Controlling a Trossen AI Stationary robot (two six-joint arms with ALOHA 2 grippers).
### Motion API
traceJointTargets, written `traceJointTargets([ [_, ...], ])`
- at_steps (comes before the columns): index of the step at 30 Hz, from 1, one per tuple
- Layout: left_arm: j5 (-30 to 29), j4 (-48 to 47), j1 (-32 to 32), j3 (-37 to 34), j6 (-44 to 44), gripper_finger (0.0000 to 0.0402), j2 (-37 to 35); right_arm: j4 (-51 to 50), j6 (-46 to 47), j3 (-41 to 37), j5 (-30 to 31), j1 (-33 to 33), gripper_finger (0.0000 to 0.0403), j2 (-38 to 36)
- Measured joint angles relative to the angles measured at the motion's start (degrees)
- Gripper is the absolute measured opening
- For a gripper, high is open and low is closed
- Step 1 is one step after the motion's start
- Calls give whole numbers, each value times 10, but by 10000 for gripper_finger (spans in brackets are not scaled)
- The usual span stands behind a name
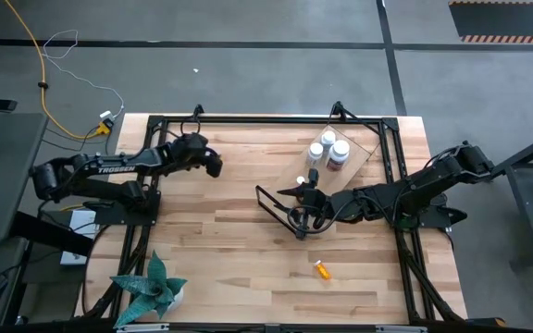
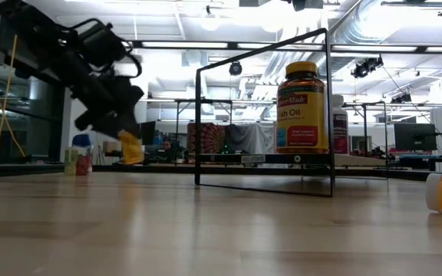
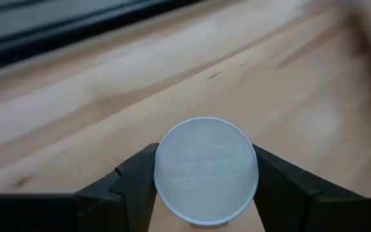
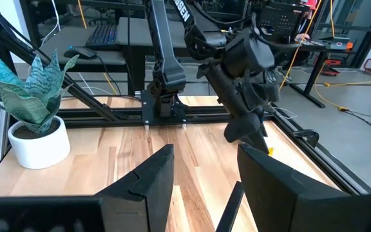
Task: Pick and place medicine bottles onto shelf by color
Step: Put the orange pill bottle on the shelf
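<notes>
Right now the left tool [image 3: 206, 193] hangs over the far left part of the tabletop [image 1: 248, 240], its dark fingers [image 3: 131, 183] pinching a small bottle with a round white cap [image 3: 206, 171] facing the wrist camera. From table height the same tool [image 2: 121, 126] sits above the wood with something yellowish [image 2: 131, 147] showing at its tip; I cannot tell from there whether that is the bottle's body.

The right tool [image 1: 296, 205] reaches in high toward the middle of the tabletop, near the front corner of the shelf [image 1: 364, 148]. Its two fingers [image 4: 150, 180] stand apart with bare wood between them, holding nothing.

On the shelf, a light board at the far right inside a thin black wire frame [image 2: 263, 115], a few white-capped bottles [image 1: 328, 148] stand close together. From the low view an amber fish-oil bottle with a yellow cap [image 2: 302, 107] stands upright on that board, with a white bottle [image 2: 339, 123] just behind it.

One small orange bottle [image 1: 323, 270] lies on its side on the near part of the tabletop, well apart from the shelf. A potted plant [image 1: 155, 289] in a white pot sits at the near left corner.
</notes>
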Motion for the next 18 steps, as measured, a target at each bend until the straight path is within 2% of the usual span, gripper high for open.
traceJointTargets([
  [6, -3, 85, -66, 5, 26, 201, 0, 0, 0, 0, 0, 0, 165, 0],
  [13, -60, 59, -154, 79, 43, 200, 30, 0, 0, 0, 0, 0, 165, 0],
  [18, -49, 0, -170, 177, 86, 200, 104, 1, 0, 0, 0, 0, 165, 0],
])
